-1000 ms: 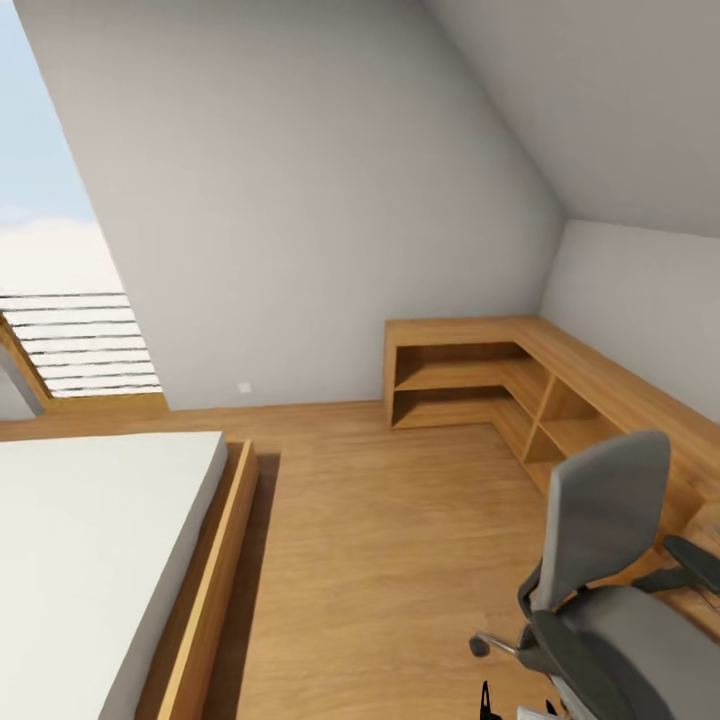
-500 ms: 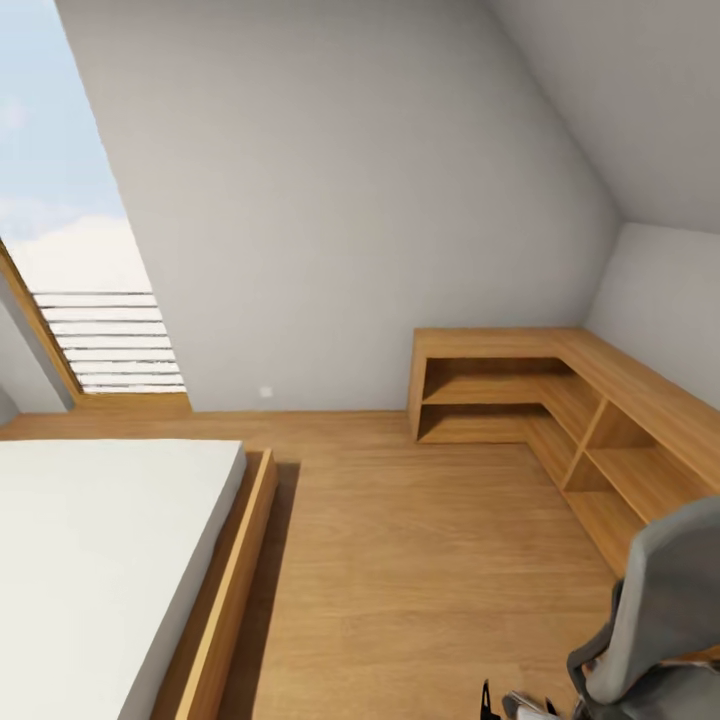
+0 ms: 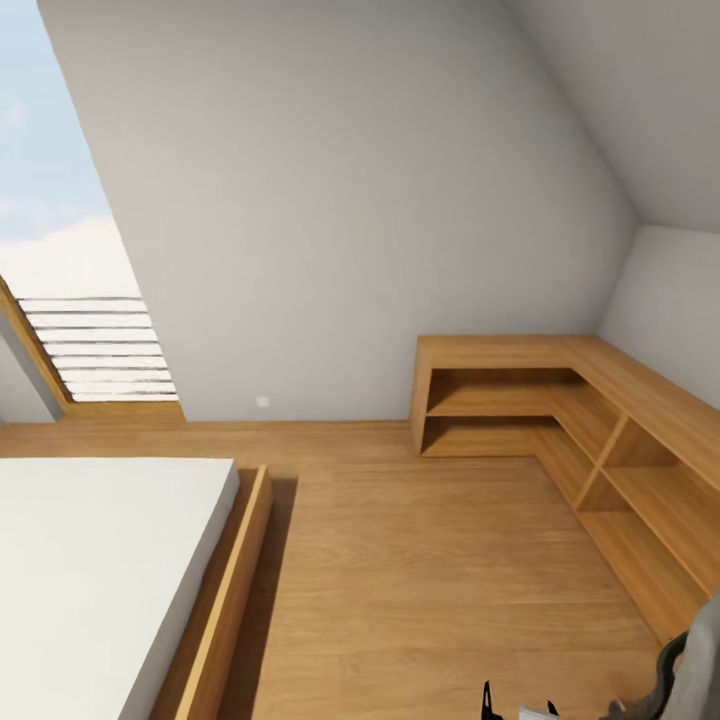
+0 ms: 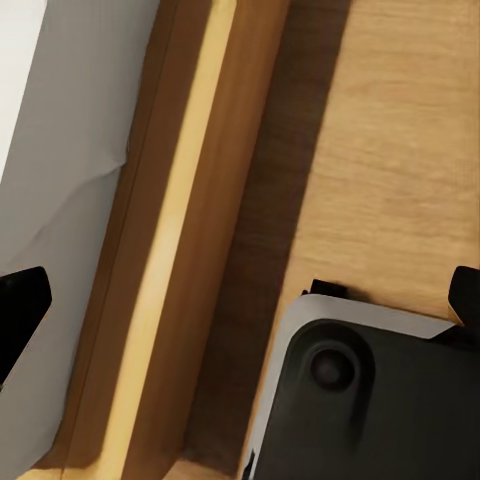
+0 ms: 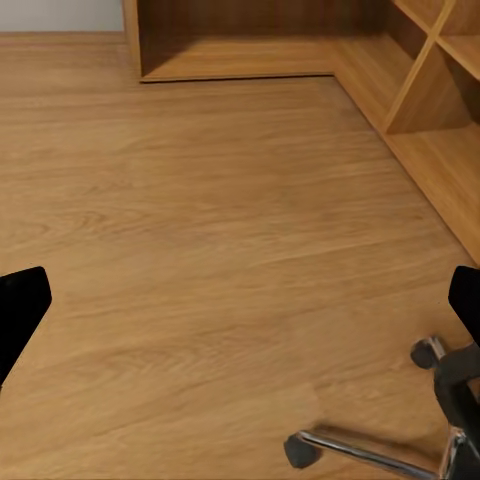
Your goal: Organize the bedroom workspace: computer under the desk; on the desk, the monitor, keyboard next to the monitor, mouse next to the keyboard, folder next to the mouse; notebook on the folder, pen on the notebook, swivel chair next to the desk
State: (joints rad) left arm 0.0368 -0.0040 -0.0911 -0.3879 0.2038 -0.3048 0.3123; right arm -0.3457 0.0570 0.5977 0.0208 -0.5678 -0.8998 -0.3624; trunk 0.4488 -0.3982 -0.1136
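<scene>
**Chair cropped at frame edge**

The grey padded swivel chair [image 3: 700, 668] sits at five o'clock, mostly cut off; its chrome castor base [image 5: 372, 448] shows over light wood plank floor [image 3: 430, 570]. Both grippers' jaws spread wide, empty.

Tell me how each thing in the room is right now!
swivel chair: on the floor, at the picture's corner
corner shelf: open, nothing in it
bed: flat, nothing on it
left tool: open, holding nothing
right tool: open, holding nothing
</scene>
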